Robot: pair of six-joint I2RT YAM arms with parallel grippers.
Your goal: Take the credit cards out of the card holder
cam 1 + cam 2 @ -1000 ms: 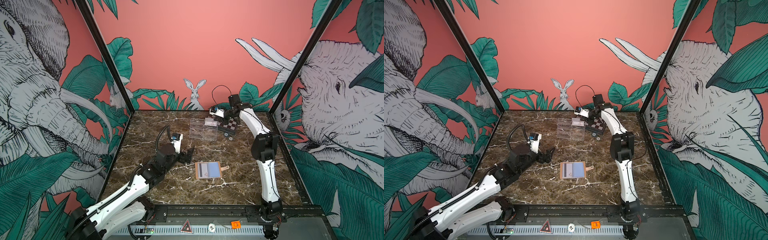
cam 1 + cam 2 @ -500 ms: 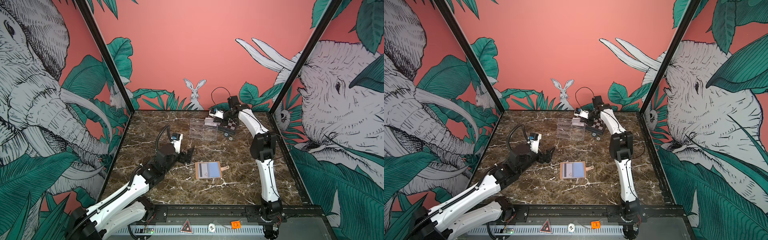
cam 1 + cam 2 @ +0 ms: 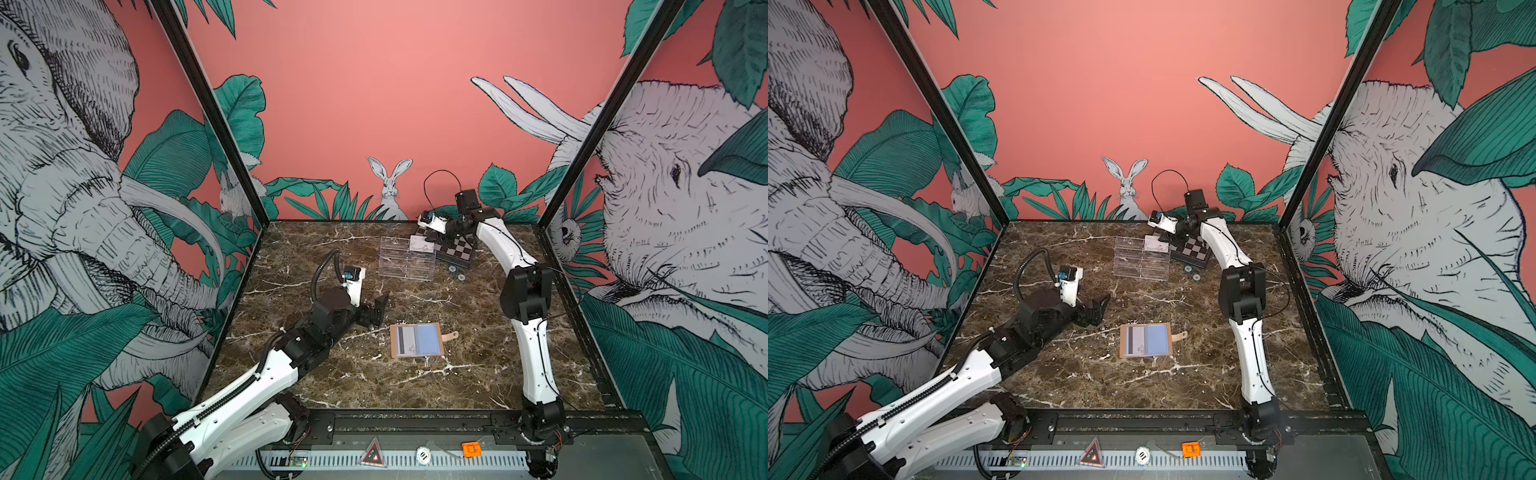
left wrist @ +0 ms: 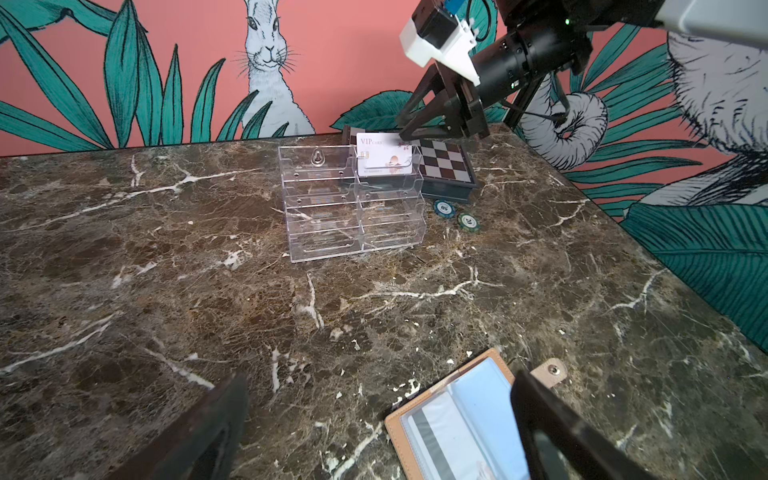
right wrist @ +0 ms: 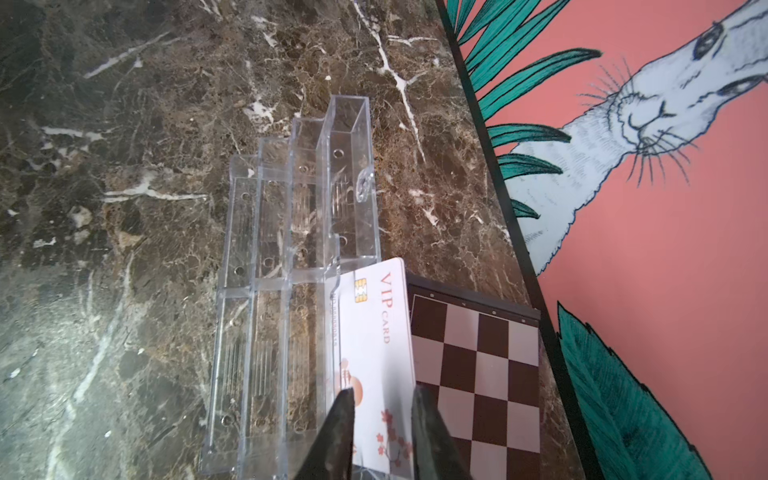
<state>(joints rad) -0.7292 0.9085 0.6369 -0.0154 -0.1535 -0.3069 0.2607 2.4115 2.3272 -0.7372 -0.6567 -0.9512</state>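
Marble tabletop (image 3: 332, 374), card holder (image 3: 417, 340), coral walls (image 3: 353, 104)

We log the right gripper (image 5: 382, 390) loosening: its jaws, clamped a second ago, now stand parted. The fingers (image 5: 343, 428) flank the credit card (image 5: 374, 324) with a gap showing. The card, no longer pinched, rests in the rearmost tier of the clear tray (image 5: 270, 249), on the side by the checkered box (image 5: 473, 374).
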